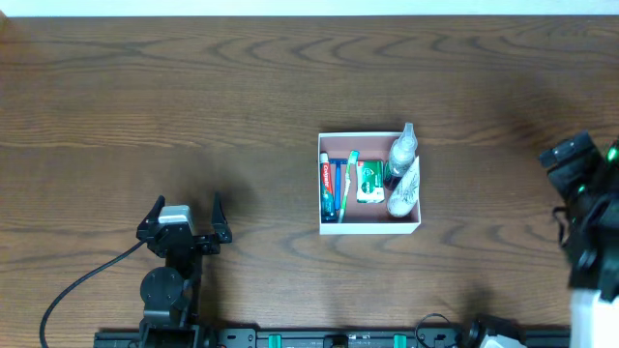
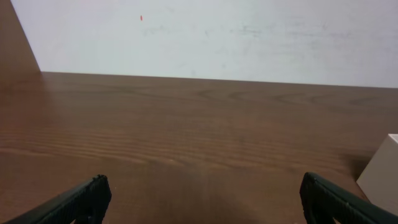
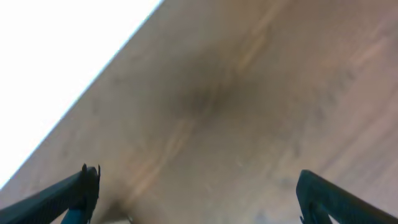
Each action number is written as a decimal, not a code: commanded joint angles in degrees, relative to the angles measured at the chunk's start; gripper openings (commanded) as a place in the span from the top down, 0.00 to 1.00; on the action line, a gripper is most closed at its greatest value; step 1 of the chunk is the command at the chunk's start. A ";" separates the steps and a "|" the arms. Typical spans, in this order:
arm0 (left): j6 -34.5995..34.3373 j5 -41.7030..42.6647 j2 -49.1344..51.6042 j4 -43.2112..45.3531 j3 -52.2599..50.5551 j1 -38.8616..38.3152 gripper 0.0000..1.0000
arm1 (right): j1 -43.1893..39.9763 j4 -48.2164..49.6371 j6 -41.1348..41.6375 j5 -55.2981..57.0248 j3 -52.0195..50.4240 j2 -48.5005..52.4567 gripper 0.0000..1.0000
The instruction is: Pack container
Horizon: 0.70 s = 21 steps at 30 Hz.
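**Both arms clear of a filled box**

The wooden table [image 1: 193, 87] fills the overhead view.

The 2 arms come next in size. The left gripper [image 1: 187, 201] sits at about 8 o'clock from the container, well apart from it. Its jaws are spread wide and hold nothing. In the left wrist view the left gripper [image 2: 205, 202] shows only bare wood between its fingers. The right arm [image 1: 585, 193] stands at the 3 o'clock edge of the overhead view, also well apart from the box. The right gripper [image 3: 196, 190] is likewise spread wide and holds nothing.

The container [image 1: 369, 227] rests on the table just toward 3 o'clock from the centre of the overhead view. 1 white corner of it [image 2: 382, 174] shows at the 4 o'clock edge of the left wrist view.

Inside the container:
- A clear bottle [image 1: 403, 145] lies at the 1 o'clock corner.
- A whitish item [image 1: 404, 186] lies below the bottle; I cannot tell what it is.
- A red-and-blue tube [image 1: 328, 188] lies along the 9 o'clock wall.
- A green toothbrush [image 1: 348, 184] lies beside the tube.
- A green-and-white packet [image 1: 368, 181] lies in the middle.
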 commanded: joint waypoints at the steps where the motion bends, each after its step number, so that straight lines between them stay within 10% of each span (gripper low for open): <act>1: 1.16 -0.50 0.22 -2.34 -1.05 0.24 0.02 | 1.97 7.02 0.37 -0.92 -9.29 -6.25 0.01; 21: 1.16 -0.50 0.22 -2.34 -1.05 0.24 0.02 | 6.40 30.40 1.81 -2.16 -46.36 -37.38 0.01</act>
